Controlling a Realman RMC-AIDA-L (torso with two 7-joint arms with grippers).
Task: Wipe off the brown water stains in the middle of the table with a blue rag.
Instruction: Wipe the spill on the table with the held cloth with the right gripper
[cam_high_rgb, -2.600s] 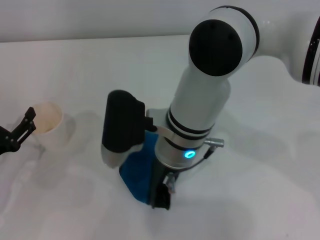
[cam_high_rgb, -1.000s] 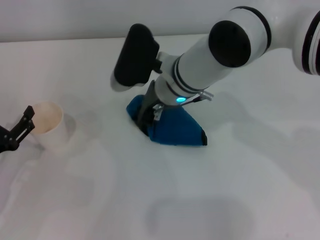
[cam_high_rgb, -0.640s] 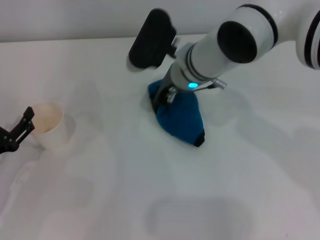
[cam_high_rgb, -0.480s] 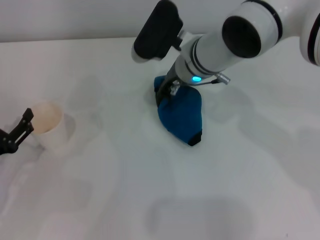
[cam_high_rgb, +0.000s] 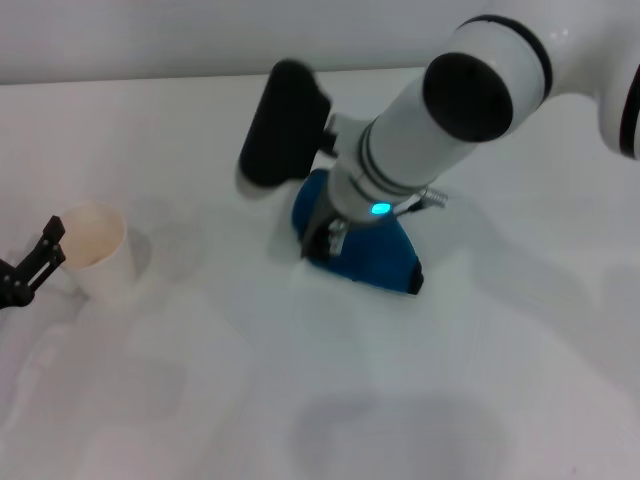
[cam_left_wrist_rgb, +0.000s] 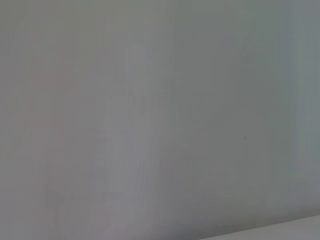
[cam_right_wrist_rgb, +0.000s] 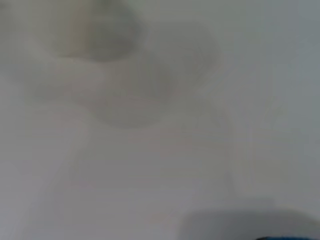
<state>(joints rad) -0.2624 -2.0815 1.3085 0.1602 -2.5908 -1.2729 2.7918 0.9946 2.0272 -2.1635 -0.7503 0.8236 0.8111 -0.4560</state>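
The blue rag lies bunched on the white table near its middle, its black-edged corner pointing right. My right gripper reaches down from the upper right and is shut on the rag's left part, pressing it to the tabletop. The wrist hides most of the fingers. A sliver of the rag shows in the right wrist view. No brown water stains show in any view. My left gripper is open at the far left edge, beside the cup.
A white paper cup stands upright at the left, just right of my left gripper; it appears blurred in the right wrist view. The table's back edge meets a wall. The left wrist view shows only plain grey.
My right gripper dragged the rag from the near side to the far side, then back nearer and slightly left. The rag's trailing corner swung around. The left arm and cup stayed put.
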